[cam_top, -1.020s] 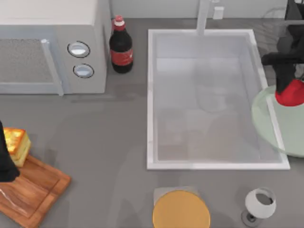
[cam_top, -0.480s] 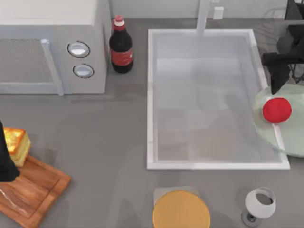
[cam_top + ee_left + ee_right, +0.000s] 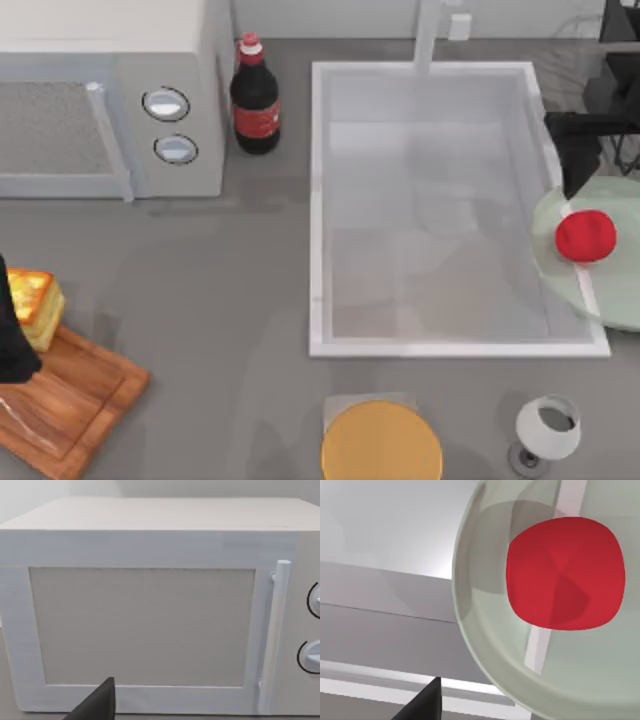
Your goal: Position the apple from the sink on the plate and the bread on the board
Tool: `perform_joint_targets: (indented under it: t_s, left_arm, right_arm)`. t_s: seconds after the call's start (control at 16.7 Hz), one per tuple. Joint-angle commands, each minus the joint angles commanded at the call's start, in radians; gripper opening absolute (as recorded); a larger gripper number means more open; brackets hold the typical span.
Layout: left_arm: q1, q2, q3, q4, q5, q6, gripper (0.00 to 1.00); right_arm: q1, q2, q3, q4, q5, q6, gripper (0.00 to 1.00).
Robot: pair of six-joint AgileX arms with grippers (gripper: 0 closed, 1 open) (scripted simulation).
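The right end effector [image 3: 572,160] has let go of the apple [image 3: 586,237] and is still hovering just above it; the apple is now sitting free on the plate [image 3: 610,300], having barely moved since a second ago.

Going left to right: the left end effector [image 3: 15,345] is hanging at the left edge right beside the bread [image 3: 32,305], and I can't tell how its fingers are set. That bread is a blocky golden slice with a toasted crust, sitting on the far corner of the board [image 3: 75,405], a brown slab with visible grain and a grooved border. Behind it is a boxy white microwave [image 3: 110,95] with two round dials, then a dark cola bottle [image 3: 254,100] with a red label. Down front is a flat round orange-yellow disc [image 3: 381,440] on a grey square. The big rectangular white basin is looking bare inside, faucet [image 3: 428,35] at the back. Its right rim is being overlapped by the pale green see-through plate holding the smooth red ball of an apple. A small white wine glass [image 3: 546,430] is standing near the front right. Can't tell the right end effector's finger state either.
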Motion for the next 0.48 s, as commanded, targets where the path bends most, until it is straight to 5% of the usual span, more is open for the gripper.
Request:
perform_joint_targets:
  t_s: [0.48]
  left_arm:
    - [0.0,0.0,0.0,0.0,0.0,0.0,1.0]
  right_arm:
    - [-0.018,-0.282,-0.248,0.185,0.01,-0.002,1.0]
